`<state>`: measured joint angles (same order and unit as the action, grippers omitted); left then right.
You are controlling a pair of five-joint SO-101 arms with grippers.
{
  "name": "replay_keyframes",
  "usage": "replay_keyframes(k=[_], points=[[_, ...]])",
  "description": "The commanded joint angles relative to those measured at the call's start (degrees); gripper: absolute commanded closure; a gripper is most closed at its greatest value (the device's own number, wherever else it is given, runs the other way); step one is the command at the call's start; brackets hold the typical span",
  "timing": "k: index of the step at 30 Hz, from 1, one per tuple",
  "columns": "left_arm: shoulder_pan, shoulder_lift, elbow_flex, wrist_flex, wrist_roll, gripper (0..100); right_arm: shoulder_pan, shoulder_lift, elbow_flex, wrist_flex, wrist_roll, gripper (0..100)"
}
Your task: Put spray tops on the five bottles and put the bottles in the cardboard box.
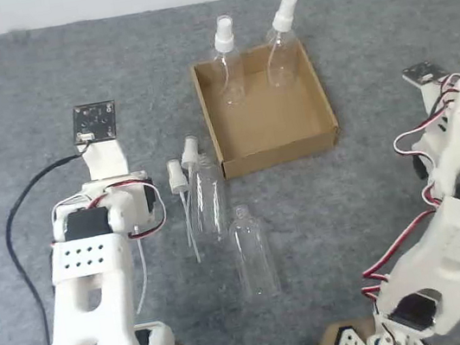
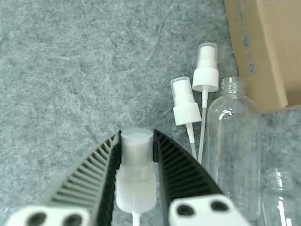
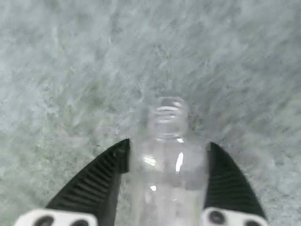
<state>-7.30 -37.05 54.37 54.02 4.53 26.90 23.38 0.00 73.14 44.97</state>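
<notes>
- Two bottles wear tops and stand inside the cardboard box (image 1: 279,151) by its far wall: first capped bottle (image 1: 228,63) and second capped bottle (image 1: 281,42).
- Left gripper (image 2: 136,136) is clamped on the held spray top (image 2: 136,174). Its jaws pinch the cap and collar, and the thin dip tube runs back toward the wrist.
- Right gripper (image 3: 168,146) is closing around the bare bottle (image 3: 167,165) at its shoulder. The threaded neck pokes out past the fingertips, over the grey carpet (image 1: 40,80).
- One loose spray top (image 2: 186,106) and another loose top (image 2: 205,70) lie side by side on the carpet, just beside the lying bottle (image 2: 233,136). The nearer lying bottle (image 2: 282,193) sits close by, also uncapped.
- Bottles look like thin, empty clear plastic, so they are likely light, slick and squashy. The shoulder or upper body is probably the best hold, since the wall is stiffer there. A hard squeeze could pinch the neck out of round.
- Spray tops look small, hard and very light. The collar seems the safest grip. The tube looks bendy and has to enter the neck first, so it is a poor place to hold.
- Main risk is probably the bottle twisting in the jaws while the top is turned on.
</notes>
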Motion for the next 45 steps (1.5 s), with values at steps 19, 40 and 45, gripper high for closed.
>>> replay_keyframes(k=[19,40,45], points=[[-0.26,-20.13,-14.02,8.97,0.53,99,-29.23,-29.41,-13.89,12.88,-23.82,99.2],[4.22,-23.74,-30.11,-2.64,22.07,99,-74.51,-72.13,56.53,-44.09,-33.14,99.2],[7.12,-21.71,-30.29,-3.96,26.46,99,-74.95,-73.01,61.10,-48.40,-33.14,99.2]])
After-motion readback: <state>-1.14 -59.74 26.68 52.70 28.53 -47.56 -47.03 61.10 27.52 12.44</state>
